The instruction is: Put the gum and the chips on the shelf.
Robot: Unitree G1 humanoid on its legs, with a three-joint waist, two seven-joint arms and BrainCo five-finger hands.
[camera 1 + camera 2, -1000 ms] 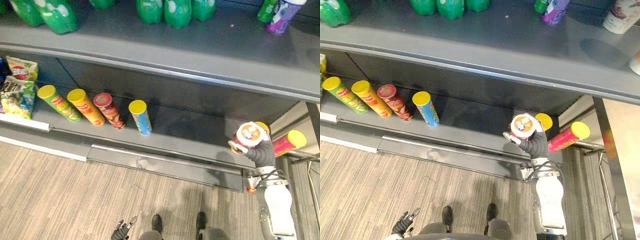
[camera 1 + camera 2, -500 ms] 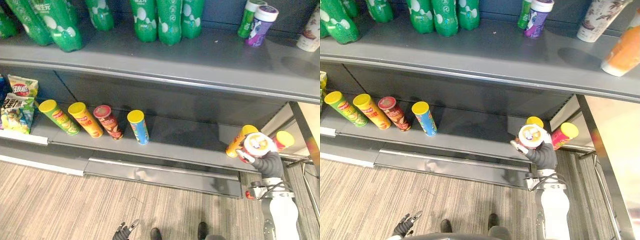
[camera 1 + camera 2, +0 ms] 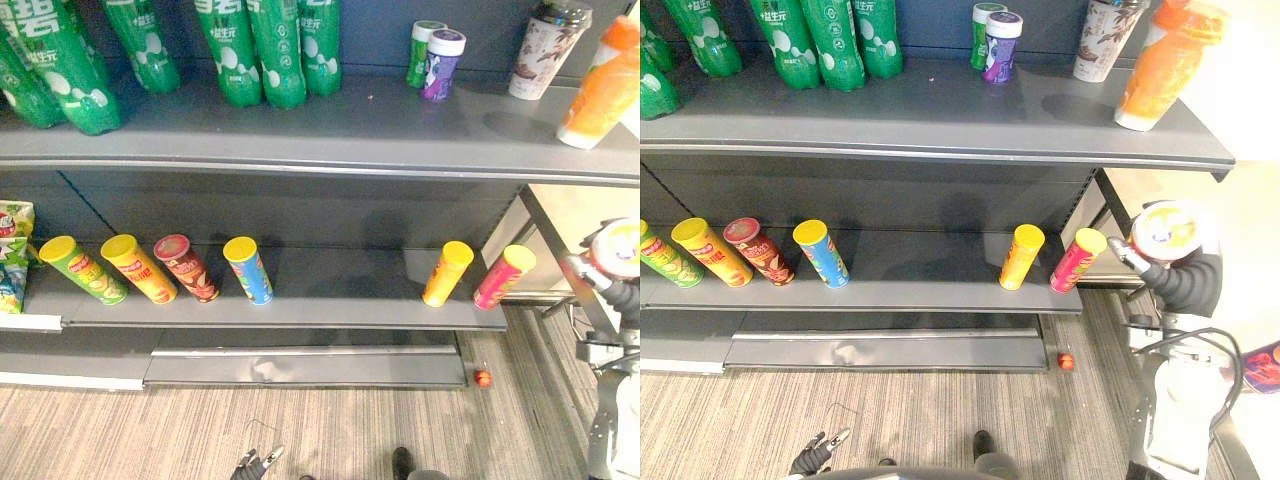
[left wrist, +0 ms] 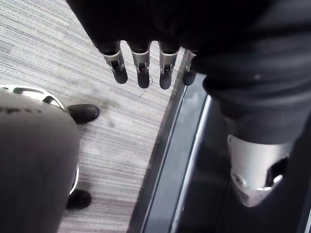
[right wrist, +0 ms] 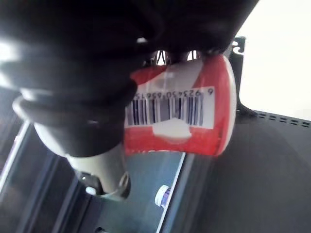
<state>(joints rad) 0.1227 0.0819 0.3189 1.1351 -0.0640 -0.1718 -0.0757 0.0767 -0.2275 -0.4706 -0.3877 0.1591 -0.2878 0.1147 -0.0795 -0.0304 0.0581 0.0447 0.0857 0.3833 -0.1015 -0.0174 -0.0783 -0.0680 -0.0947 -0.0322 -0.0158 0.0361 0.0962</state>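
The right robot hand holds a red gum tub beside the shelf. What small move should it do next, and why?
Probably move the right robot hand up, toward the grey upper shelf. It grips the red cylindrical gum tub out past the shelf's right end, beyond the pink yellow-lidded can, while bare shelf shows between the purple tub and the patterned cup.

orange bottle [image 3: 1165, 62]: standing | patterned cup [image 3: 1108, 38]: just left of the orange bottle | green bottles [image 3: 275, 55]: far left of it, same level | small red ball [image 3: 1067, 361]: on the floor [image 3: 890, 420], below it
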